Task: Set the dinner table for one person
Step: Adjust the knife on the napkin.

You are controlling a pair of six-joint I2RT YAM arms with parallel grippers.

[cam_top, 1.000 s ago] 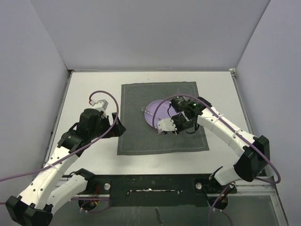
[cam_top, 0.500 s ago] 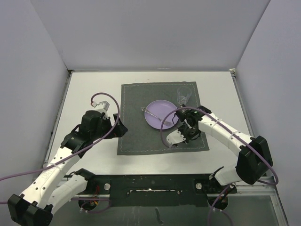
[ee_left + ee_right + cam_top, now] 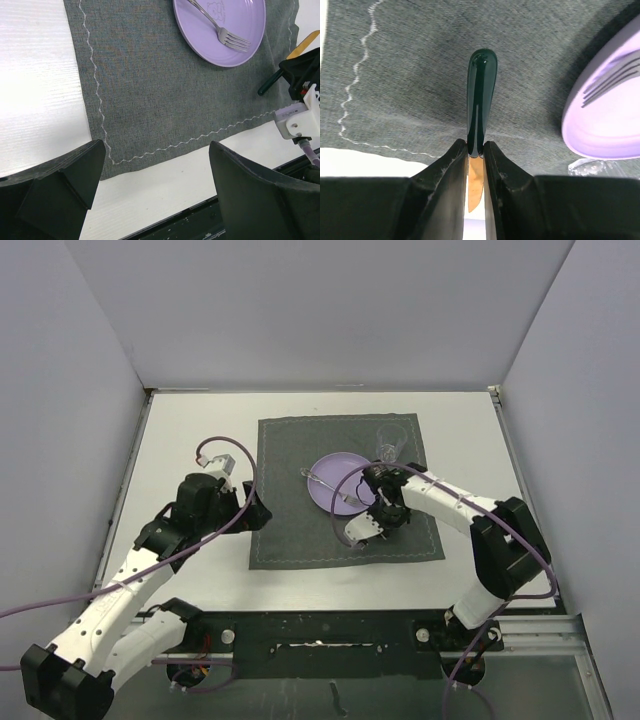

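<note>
On the white dinner table [image 3: 200, 440] lies a dark grey placemat [image 3: 300, 530] with a purple plate [image 3: 335, 480] on it. A fork [image 3: 220, 29] rests on the plate. My right gripper [image 3: 380, 518] hovers just right of the plate's near side. In the right wrist view the right gripper [image 3: 476, 147] is shut on a knife, with its dark green handle [image 3: 481, 90] sticking out ahead over the mat and its gold blade [image 3: 475, 185] between the fingers. My left gripper [image 3: 250, 512] stands open and holds nothing at the mat's left edge.
A clear glass [image 3: 390, 445] stands on the mat's far right corner, behind the right gripper. The metal front rail [image 3: 200, 220] runs close below the mat's near edge. White table [image 3: 40, 75] lies left of the mat.
My right gripper lowered the knife beside the plate's right. The glass came into view. The left arm barely shifted.
</note>
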